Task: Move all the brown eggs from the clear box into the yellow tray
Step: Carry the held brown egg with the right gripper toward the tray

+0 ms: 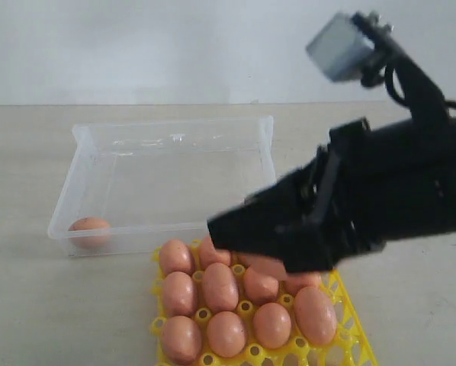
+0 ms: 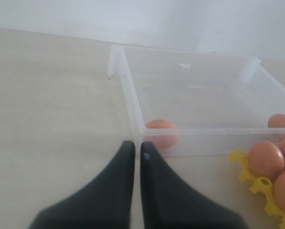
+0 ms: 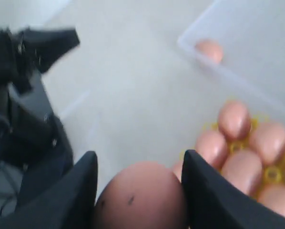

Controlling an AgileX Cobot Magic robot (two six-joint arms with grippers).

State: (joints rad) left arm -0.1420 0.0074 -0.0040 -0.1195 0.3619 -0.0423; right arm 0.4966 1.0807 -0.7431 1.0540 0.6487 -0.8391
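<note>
A small mark on the far wall of the box (image 1: 175,126) is too faint to read, and no other writing can be made out.

There is one box, clear and shallow, on the tabletop (image 1: 30,305). One yellow tray (image 1: 203,313) lies just outside the box's near wall, by its right end as the exterior view shows it. There are two pincers.

Of the brown eggs (image 1: 220,287), nine show plainly in the tray's cups in the exterior view. A tenth peeps out under the black arm, which hides the cups nearest the box on that side. Two eggs lie inside the box, one in its near left corner, against the wall, and one toward the right end of the near wall. One more egg (image 3: 140,195) is in the air, so thirteen can be counted in all.

The right pincer (image 3: 140,160) hangs over the tray's edge nearest the box. Its jaws stand partly open and grip that one egg between them, a finger pressed to each side; the shell bears two small dark specks.

The left pincer (image 2: 137,145) is well above the tabletop, out of the exterior view, pointing toward the box's near left corner. Its jaws are drawn together with only a thin slit between them, and it holds nothing.
</note>
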